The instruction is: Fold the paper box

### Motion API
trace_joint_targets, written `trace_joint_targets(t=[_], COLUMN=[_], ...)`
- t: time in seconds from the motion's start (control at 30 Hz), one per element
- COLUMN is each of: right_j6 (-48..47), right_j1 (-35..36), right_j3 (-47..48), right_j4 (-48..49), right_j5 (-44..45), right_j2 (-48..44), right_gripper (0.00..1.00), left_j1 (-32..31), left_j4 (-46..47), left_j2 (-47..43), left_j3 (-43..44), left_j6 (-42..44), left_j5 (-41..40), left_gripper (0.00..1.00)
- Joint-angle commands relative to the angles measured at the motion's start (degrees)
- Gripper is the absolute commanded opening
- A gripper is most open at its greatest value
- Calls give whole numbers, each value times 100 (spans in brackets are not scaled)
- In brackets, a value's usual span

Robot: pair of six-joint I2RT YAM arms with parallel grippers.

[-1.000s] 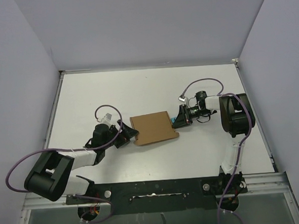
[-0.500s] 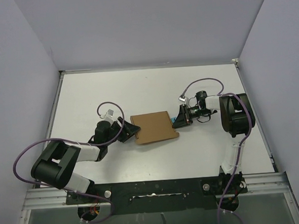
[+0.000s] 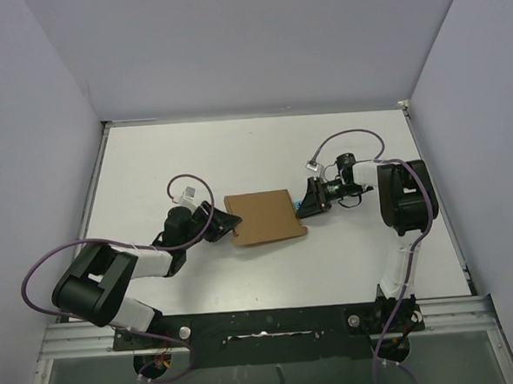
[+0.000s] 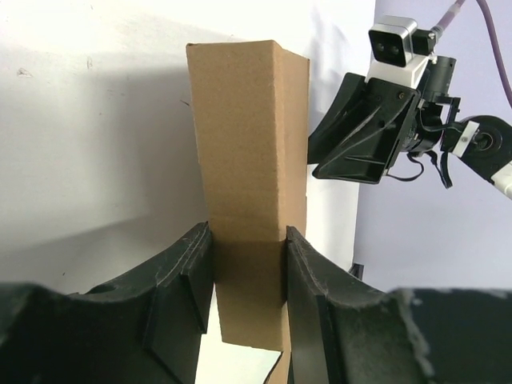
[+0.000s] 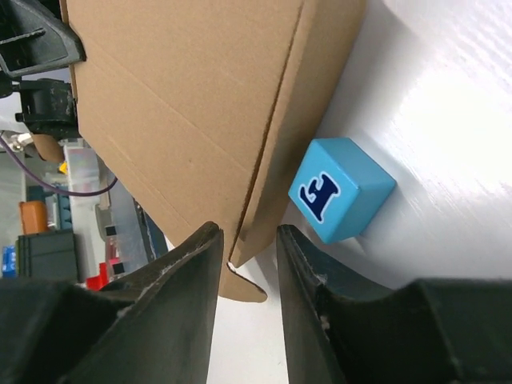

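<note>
The paper box (image 3: 262, 218) is a flat brown cardboard piece lying mid-table. My left gripper (image 3: 226, 224) is at its left end. In the left wrist view both fingers press the sides of the paper box (image 4: 248, 136), so the left gripper (image 4: 248, 232) is shut on it. My right gripper (image 3: 301, 208) is at the box's right edge. In the right wrist view the right gripper (image 5: 246, 232) stands open, with a corner of the paper box (image 5: 184, 88) between its fingers and a gap on each side. A small blue cube (image 5: 340, 188) with a dark letter sits beside that edge.
White tabletop (image 3: 237, 158) with pale walls on three sides. The right arm's black body (image 3: 402, 199) stands at the right of the table. Purple cables loop above both wrists. The right gripper (image 4: 364, 136) shows beyond the box in the left wrist view.
My left gripper slid right onto the box's left end and closed on it. My right gripper's jaws have parted a little around the box's right corner.
</note>
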Motion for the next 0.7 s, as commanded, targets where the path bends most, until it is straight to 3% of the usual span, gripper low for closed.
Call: trace_joint_targets(t=[0.0, 0.2, 0.33, 0.53, 0.67], right_j6=[-586, -1313, -2002, -3202, -4044], right_j1=[-110, -184, 42, 1487, 2166], right_j3=[293, 318, 212, -568, -1385], right_j4=[-355, -729, -663, 544, 1515], right_j5=[-227, -188, 202, 1818, 2155], right_j2=[-637, -1623, -2561, -4148, -4879], right_gripper=[36, 44, 59, 99, 98], left_j1=[-18, 69, 92, 101, 97], left_j4=[17, -1148, -2323, -4334, -5307], left_j2=[-647, -1649, -2234, -2721, -2699], left_j3=[35, 49, 212, 803, 1308], left_j6=[-66, -343, -789, -1477, -1853], left_j5=[-270, -550, -729, -861, -809], left_gripper=[26, 26, 26, 26, 26])
